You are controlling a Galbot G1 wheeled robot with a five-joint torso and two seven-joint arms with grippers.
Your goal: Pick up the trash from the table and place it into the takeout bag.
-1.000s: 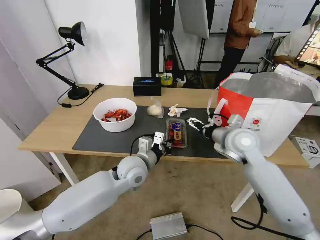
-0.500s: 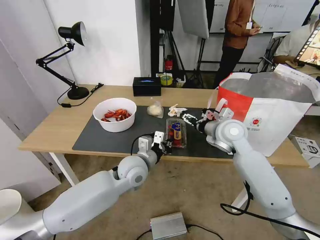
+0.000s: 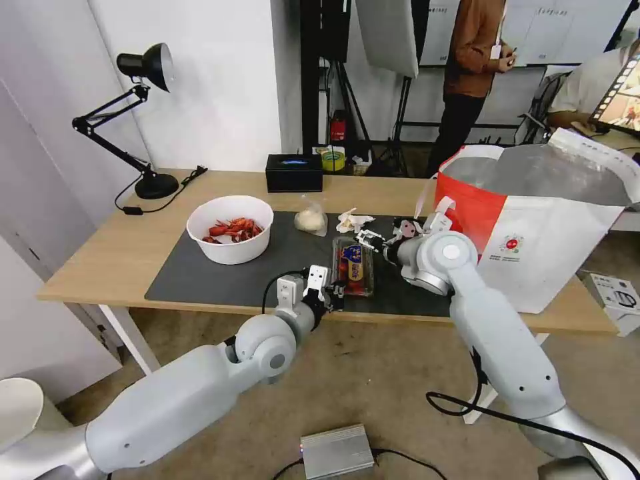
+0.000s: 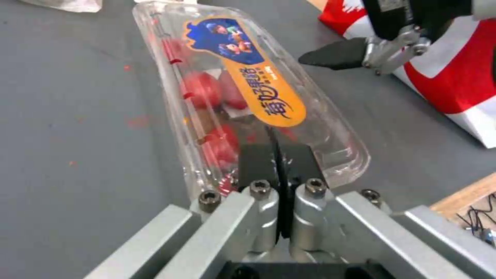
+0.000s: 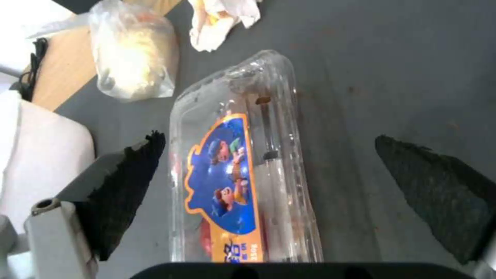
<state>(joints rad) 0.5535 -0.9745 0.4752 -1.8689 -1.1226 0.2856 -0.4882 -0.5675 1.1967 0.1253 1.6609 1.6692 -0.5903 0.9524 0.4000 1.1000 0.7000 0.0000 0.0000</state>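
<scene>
Nothing is bagged yet: bowl point(image 3: 230, 228) lying at ten o'clock on the mat point(image 3: 200, 280). Left gripper point(image 3: 331, 291), fingers pressed together, is touching the clamshell box point(image 3: 352, 265); right gripper point(image 3: 371, 240) is hovering spread above it; takeout bag point(image 3: 533, 220) is waiting at three o'clock.

Blue-and-orange cartoon label with unreadable Chinese characters on clamshell box point(image 4: 248, 97), round red logo on takeout bag point(image 3: 511, 243)

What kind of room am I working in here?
Probably a lab or studio staged as a dining spot: light stands behind the table, a person at a monitor, and a desk lamp beside leftover food.
</scene>
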